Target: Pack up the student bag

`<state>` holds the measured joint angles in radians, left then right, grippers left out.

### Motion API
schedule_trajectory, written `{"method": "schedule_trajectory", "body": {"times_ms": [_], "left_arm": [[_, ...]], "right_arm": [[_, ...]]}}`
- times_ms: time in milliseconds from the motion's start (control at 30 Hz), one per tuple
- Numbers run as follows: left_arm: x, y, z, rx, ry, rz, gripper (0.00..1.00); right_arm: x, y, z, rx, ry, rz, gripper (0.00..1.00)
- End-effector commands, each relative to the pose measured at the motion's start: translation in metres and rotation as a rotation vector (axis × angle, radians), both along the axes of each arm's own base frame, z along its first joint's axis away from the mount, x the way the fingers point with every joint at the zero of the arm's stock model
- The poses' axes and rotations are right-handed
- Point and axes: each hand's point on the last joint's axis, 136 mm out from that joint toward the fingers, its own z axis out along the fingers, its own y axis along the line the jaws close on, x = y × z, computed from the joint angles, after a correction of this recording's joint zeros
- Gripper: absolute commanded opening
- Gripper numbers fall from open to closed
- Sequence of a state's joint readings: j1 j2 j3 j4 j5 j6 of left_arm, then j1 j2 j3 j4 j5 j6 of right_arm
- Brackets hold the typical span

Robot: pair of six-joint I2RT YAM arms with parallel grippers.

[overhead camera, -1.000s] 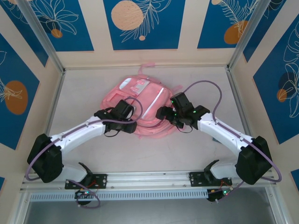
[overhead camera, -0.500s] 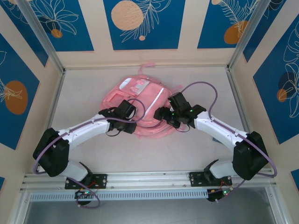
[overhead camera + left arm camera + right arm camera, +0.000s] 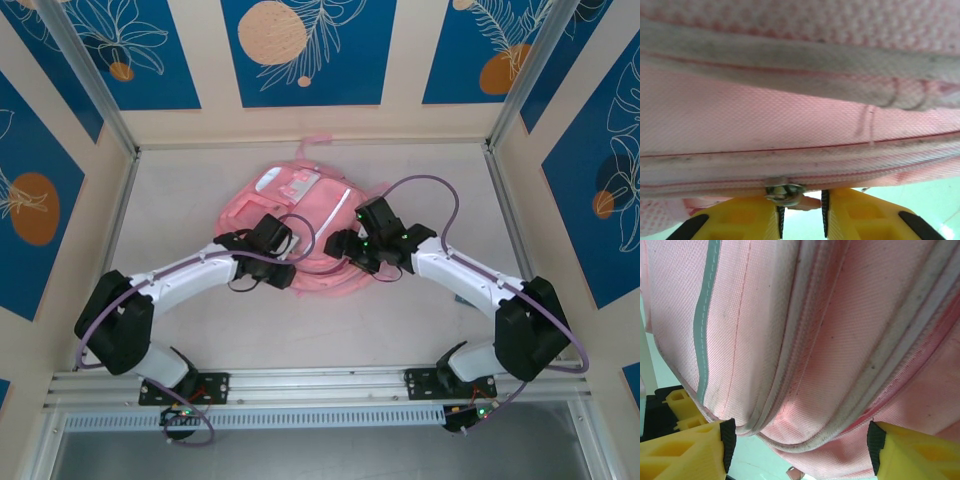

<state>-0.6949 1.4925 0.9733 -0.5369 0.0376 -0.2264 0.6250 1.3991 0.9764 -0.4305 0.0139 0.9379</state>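
Note:
The student bag [image 3: 300, 205], a large pink backpack with white patches, lies flat in the middle of the table. My left gripper [image 3: 284, 266] is at its near left edge. In the left wrist view the yellow fingers [image 3: 740, 220] stand close together at a zipper seam, and the metal slider with its pink pull tab [image 3: 790, 193] sits between the pads of the left gripper [image 3: 800, 217]. My right gripper [image 3: 345, 246] is at the bag's near right edge. The right gripper [image 3: 800, 440] is open wide, with a piped fold of pink fabric [image 3: 805, 425] bulging between its pads.
The bag's pink top loop [image 3: 318, 138] points at the back wall. Metal posts [image 3: 110, 110] and side walls close in the table on the left and right. The bare table surface [image 3: 330, 330] lies between the bag and the front rail [image 3: 320, 382].
Both arms have edged in toward the bag's near edge. The left jaws have narrowed around the zipper pull. The right jaws have come somewhat closer together around the fabric fold.

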Motion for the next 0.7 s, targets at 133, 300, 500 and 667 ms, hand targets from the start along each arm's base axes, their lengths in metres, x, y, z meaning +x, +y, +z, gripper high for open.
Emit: {"method": "schedule_trajectory", "body": {"times_ms": [133, 300, 500, 667], "left_arm": [[0.005, -0.002, 0.011, -0.036, -0.033, 0.000, 0.26], [0.014, 0.008, 0.011, -0.001, -0.063, 0.067, 0.33], [0.017, 0.009, 0.012, -0.017, -0.068, 0.096, 0.30], [0.018, 0.013, 0.012, -0.011, -0.071, 0.108, 0.18]], "right_arm": [[0.002, 0.012, 0.007, 0.007, -0.010, 0.036, 0.70], [0.004, 0.012, 0.006, -0.027, -0.021, 0.037, 0.70], [0.006, 0.015, 0.006, -0.035, -0.027, 0.039, 0.70], [0.007, 0.018, 0.006, -0.038, -0.032, 0.044, 0.68]]}}
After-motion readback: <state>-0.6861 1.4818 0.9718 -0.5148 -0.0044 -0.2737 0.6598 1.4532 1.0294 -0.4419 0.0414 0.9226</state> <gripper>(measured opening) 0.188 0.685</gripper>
